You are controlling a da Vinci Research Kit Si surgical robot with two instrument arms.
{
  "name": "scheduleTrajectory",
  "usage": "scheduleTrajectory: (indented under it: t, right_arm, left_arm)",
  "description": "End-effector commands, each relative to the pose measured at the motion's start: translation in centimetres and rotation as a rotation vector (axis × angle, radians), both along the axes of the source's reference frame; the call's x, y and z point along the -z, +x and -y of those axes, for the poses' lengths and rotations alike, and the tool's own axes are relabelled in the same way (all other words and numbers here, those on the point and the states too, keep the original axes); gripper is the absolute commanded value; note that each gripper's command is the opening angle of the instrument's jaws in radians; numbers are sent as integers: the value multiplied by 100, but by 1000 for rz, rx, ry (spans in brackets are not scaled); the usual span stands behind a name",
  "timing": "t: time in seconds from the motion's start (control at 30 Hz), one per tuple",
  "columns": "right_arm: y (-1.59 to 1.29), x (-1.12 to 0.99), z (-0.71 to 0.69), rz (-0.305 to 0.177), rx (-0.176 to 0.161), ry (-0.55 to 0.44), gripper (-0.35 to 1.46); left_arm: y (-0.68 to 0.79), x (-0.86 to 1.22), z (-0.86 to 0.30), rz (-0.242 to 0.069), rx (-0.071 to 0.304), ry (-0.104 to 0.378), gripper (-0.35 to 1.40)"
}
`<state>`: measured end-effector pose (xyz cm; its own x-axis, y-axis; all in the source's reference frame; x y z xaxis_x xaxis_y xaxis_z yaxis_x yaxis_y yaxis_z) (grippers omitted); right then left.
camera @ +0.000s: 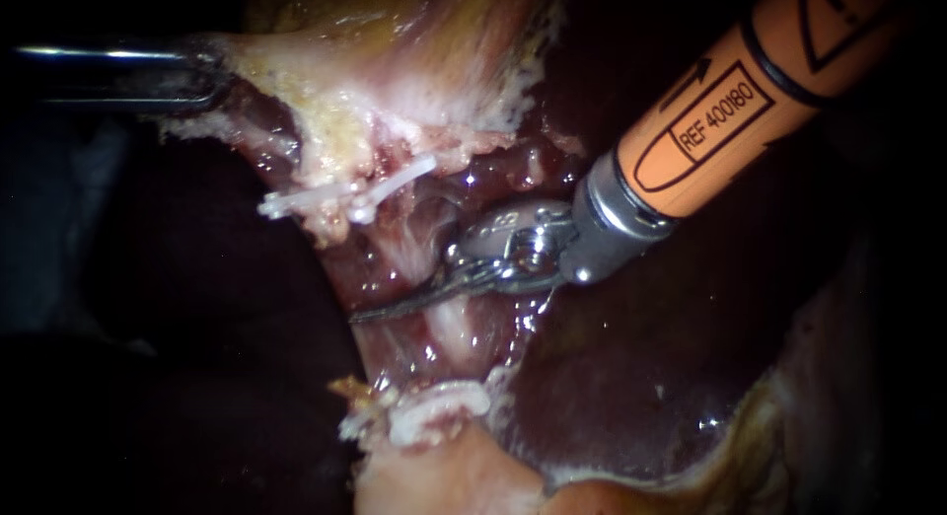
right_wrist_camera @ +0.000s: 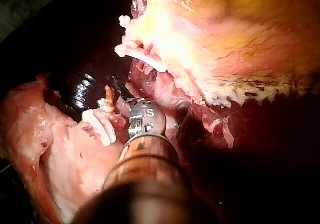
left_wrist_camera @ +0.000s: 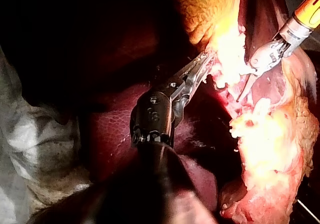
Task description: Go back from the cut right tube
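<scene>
Background: dark liver (camera: 671, 377).
Left instrument (left_wrist_camera: 205, 61): pinching gallbladder (camera: 395, 41), beside the upper clips (camera: 345, 192).
Right instrument (camera: 370, 313): blades pressed together, just below the upper clips.

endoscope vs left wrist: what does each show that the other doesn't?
Only endoscope: two sets of white clips, the upper clips and the lower clips; I can't make them out in the left wrist view.
Only left wrist: the left instrument from wrist joint to tip, tip at the gallbladder; the endoscope catches just its jaws. Also what looks like pale cloth beside the shaft.
Both: the right instrument with its orange shaft, the gallbladder and the dark liver.
</scene>
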<state>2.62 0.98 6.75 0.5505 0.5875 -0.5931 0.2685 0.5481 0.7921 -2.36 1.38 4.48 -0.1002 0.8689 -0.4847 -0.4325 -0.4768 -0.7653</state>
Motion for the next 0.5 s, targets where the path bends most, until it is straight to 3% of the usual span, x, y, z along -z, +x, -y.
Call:
scheduleTrajectory:
  t: [0.03, 0.13, 0.2, 0.3, 0.4, 0.5]
  right_arm:
    - [0, 0, 0, -2, -4, 1, -35]
    - [0, 1, 1, -18, -16, 8, -35]
    - [1, 2, 2, -52, -40, 3, 27]
    - [3, 3, 3, -72, -63, 12, 94]
    - [6, 4, 3, -83, -70, -3, 120]
    - [9, 5, 4, -79, -105, -38, 136]
  left_arm:
    - [0, 0, 0, 0, 0, 0, -35]
    - [0, -1, 0, 0, 0, -1, -35]
    - [0, -1, 0, 0, 0, -1, -35]
    - [0, -1, 0, 0, 0, -1, -35]
    - [0, -2, 1, 0, 0, -1, -35]
    - [0, -2, 1, 0, 0, -1, -35]
